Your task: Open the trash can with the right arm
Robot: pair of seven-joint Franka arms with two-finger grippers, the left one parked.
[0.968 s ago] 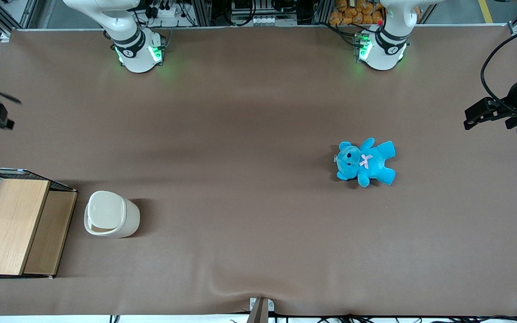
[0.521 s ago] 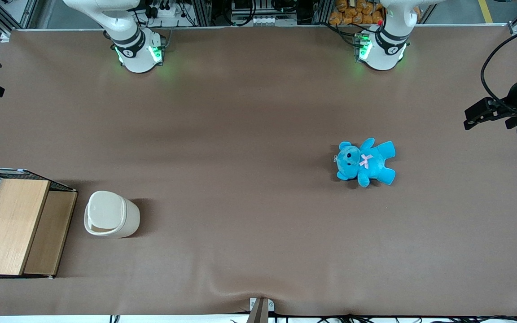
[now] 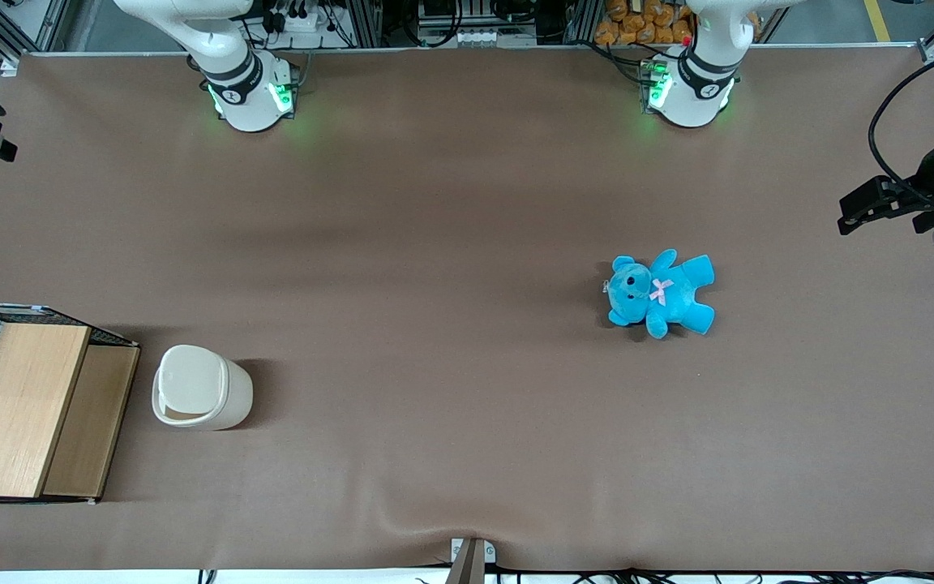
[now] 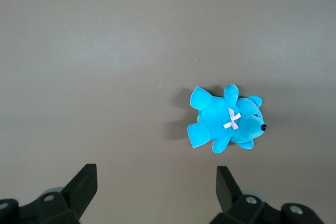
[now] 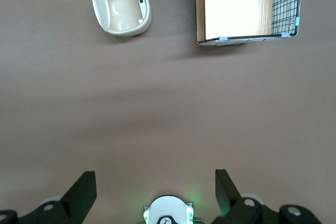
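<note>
The bin (image 5: 122, 4) near the desk's (image 3: 467, 203) front corner at the working arm's end, beside the wooden box (image 3: 25, 410), already has its lid swung up, so nothing seems left; the pincer (image 5: 155, 190) hangs high above, wide open and empty.

desk (image 3: 467, 203) brown cloth | trash can (image 3: 201, 388) beside wooden box (image 3: 29, 410) | blue teddy (image 3: 661, 293) toward parked arm's end | pincer (image 5: 155, 190) high above desk, fingers apart

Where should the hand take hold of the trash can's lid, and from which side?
The lid of the trash can stands upright along one wall: pinch its thin free top edge from above, probably. The hand, open, hangs high toward the working arm's table end.
</note>
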